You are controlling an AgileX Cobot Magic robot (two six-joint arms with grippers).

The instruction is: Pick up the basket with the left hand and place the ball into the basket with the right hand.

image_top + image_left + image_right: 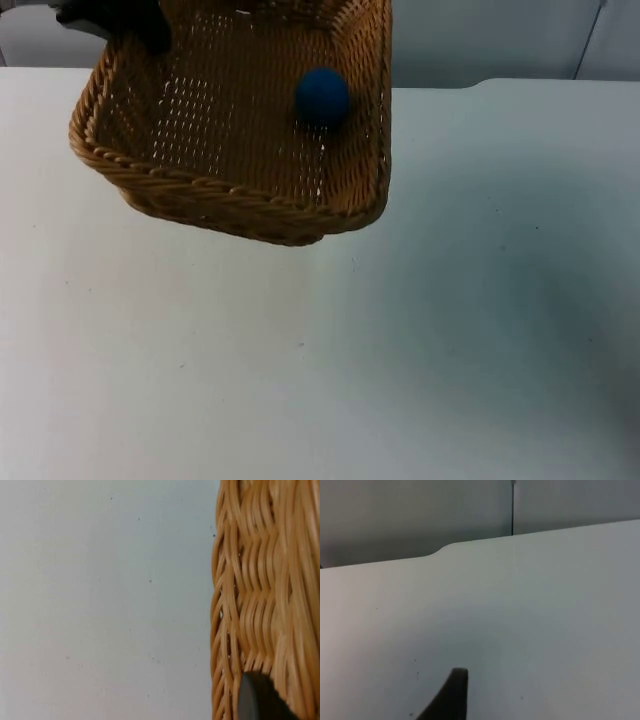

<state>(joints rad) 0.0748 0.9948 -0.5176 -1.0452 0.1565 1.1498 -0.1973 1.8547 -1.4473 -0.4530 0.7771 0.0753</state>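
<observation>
A woven tan basket (200,190) hangs tilted above the white table (400,350) at the back left. My left gripper (140,28) is shut on its far left rim. A blue ball (322,96) lies inside the basket, near its right wall. In the left wrist view the basket's woven wall (265,580) runs beside a black fingertip (257,697) that presses against it. My right gripper (452,695) hovers over bare table, well away from the basket, with nothing seen in it.
The grey partition wall (500,40) closes off the table's far edge. In the right wrist view the table's edge has a rounded step (445,549) in front of the wall.
</observation>
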